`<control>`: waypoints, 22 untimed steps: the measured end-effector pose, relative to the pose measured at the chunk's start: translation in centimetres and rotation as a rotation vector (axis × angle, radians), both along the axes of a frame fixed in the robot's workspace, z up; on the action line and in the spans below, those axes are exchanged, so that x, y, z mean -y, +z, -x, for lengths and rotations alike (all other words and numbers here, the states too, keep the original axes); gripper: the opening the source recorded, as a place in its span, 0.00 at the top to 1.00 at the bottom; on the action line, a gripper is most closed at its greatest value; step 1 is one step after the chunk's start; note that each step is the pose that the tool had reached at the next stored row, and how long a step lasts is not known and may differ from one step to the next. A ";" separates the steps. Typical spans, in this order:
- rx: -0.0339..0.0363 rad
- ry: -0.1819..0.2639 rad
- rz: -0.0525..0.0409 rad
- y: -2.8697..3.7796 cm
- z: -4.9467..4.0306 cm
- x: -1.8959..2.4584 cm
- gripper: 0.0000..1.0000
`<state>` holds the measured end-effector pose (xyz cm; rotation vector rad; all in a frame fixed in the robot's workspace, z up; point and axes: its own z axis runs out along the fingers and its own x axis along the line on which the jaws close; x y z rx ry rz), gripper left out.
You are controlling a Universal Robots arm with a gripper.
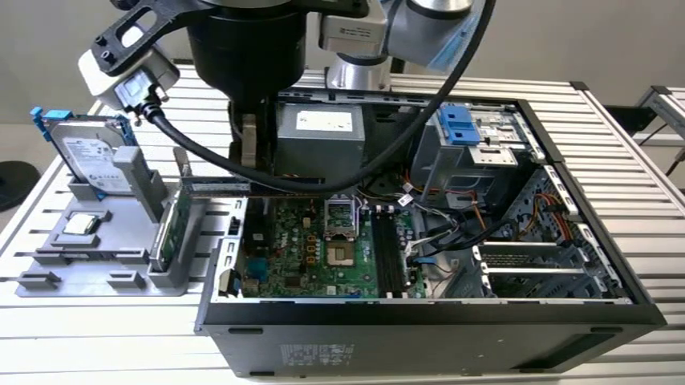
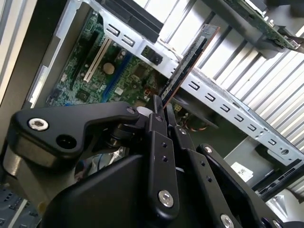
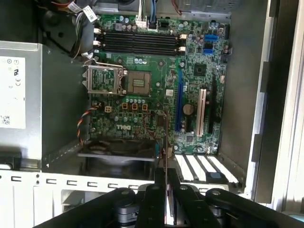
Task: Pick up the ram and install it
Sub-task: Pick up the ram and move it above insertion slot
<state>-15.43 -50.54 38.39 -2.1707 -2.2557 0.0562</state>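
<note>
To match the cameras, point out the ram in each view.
Exterior view: the ram, level, under the gripper.
Second wrist view: the ram juts from the shut gripper.
First wrist view: the ram, edge-on, a thin line.
Shared landmark: the green motherboard.

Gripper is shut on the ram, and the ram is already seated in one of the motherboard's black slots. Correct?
Not seated. The gripper is shut on the ram, but the first wrist view shows the motherboard's black slots all empty, with the ram held clear of them between the fingers.
</note>
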 end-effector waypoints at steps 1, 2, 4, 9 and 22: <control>-0.0002 0.000 0.0001 0.00 -0.15 0.00 1.00; -0.0004 0.000 0.0001 0.01 -0.32 0.00 1.00; -0.0007 0.000 -0.0001 0.00 -0.65 0.00 1.00; -0.0014 0.000 -0.0002 0.00 -1.46 0.00 1.00; -0.0028 0.000 -0.0005 0.00 -3.40 0.00 1.00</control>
